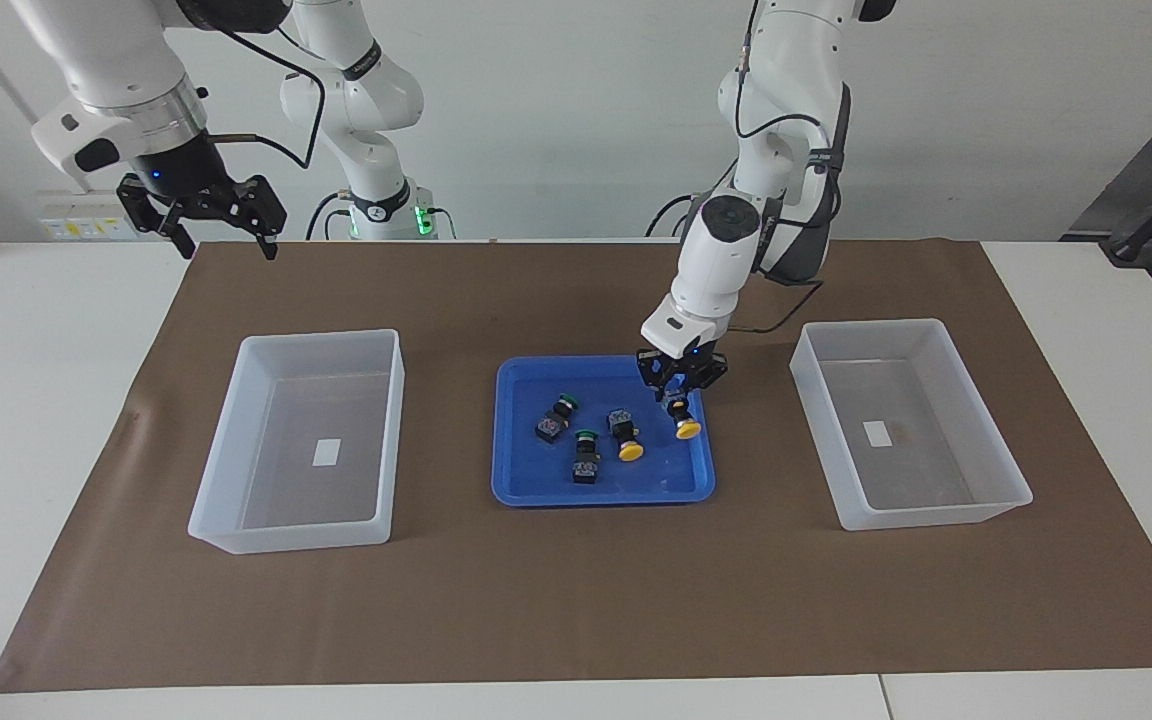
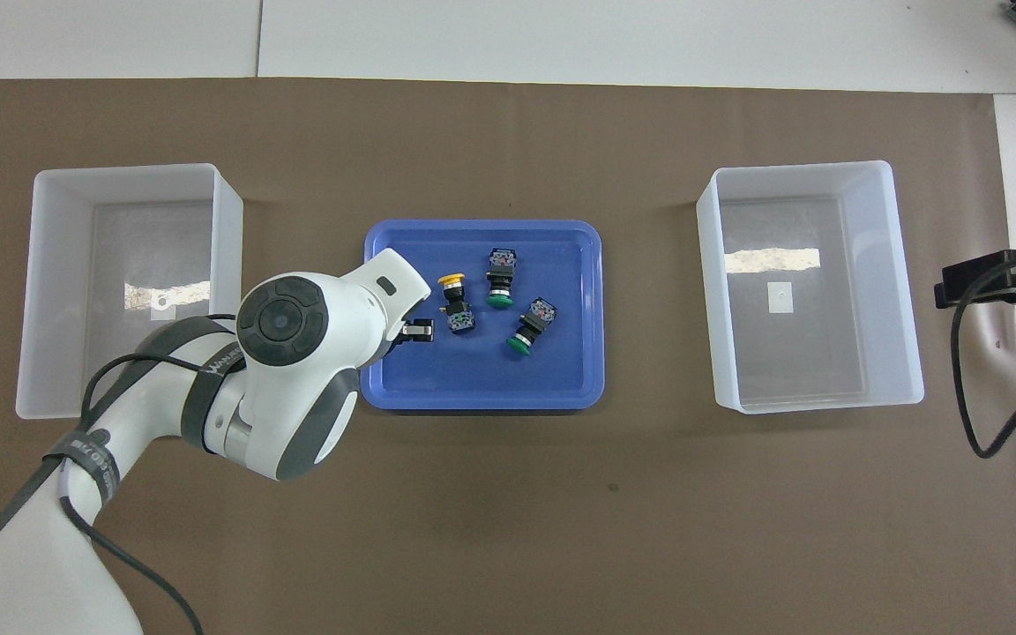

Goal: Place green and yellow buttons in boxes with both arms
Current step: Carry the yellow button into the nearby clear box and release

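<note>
My left gripper (image 1: 679,397) is shut on the black body of a yellow button (image 1: 686,429). It holds the button low over the blue tray (image 1: 601,497), at the tray's edge toward the left arm's end. In the overhead view the left wrist hides this button. On the tray lie another yellow button (image 1: 629,450) (image 2: 451,280) and two green buttons (image 1: 566,402) (image 1: 584,436) (image 2: 499,301) (image 2: 519,347). One box (image 1: 911,325) (image 2: 124,168) stands at the left arm's end and one (image 1: 321,338) (image 2: 795,165) at the right arm's end. My right gripper (image 1: 221,228) waits open, high over the mat's side edge.
A brown mat (image 1: 576,600) covers the table's middle, with white tabletop (image 1: 26,400) around it. Each box shows only a small white floor label (image 1: 328,452) (image 1: 876,433) inside. A black cable (image 2: 971,379) loops beside my right gripper.
</note>
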`<action>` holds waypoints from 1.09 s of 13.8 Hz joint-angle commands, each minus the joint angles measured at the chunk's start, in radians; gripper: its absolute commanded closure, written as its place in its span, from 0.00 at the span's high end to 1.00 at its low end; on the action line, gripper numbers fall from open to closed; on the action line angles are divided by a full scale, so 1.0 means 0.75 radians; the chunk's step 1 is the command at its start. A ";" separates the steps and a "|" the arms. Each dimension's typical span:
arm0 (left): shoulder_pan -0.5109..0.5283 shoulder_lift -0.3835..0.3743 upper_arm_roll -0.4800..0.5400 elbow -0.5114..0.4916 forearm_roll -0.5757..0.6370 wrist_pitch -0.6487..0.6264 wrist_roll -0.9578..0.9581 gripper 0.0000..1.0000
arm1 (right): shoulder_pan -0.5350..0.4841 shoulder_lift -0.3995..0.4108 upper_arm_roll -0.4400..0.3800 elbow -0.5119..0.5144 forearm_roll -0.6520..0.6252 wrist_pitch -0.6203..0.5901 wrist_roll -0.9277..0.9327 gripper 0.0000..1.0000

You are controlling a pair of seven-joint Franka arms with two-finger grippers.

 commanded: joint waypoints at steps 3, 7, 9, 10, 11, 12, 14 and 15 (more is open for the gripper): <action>0.176 -0.055 -0.003 0.158 0.026 -0.169 0.012 0.00 | -0.020 -0.038 0.018 -0.045 0.003 0.016 0.009 1.00; 0.368 -0.059 -0.005 0.183 0.026 -0.157 0.290 0.00 | -0.020 -0.036 0.018 -0.045 0.003 0.016 0.009 1.00; 0.448 -0.057 -0.007 0.179 0.024 -0.136 0.439 0.00 | -0.020 -0.038 0.018 -0.045 0.003 0.016 0.009 1.00; 0.485 -0.059 -0.007 0.167 0.020 -0.114 0.511 0.00 | -0.020 -0.038 0.018 -0.045 0.005 0.016 0.009 1.00; 0.534 -0.059 -0.007 0.156 0.014 -0.085 0.597 0.00 | -0.024 -0.038 0.016 -0.045 0.003 0.020 0.017 1.00; 0.573 -0.059 -0.007 0.142 0.010 -0.067 0.674 0.00 | -0.037 -0.036 0.016 -0.045 0.005 0.028 0.011 1.00; 0.632 -0.059 -0.007 0.120 0.010 -0.040 0.812 0.00 | -0.014 -0.038 0.020 -0.051 0.009 0.040 0.027 1.00; 0.657 -0.059 -0.007 0.093 0.008 -0.001 0.867 0.00 | 0.002 -0.024 0.024 -0.055 0.017 0.115 0.046 1.00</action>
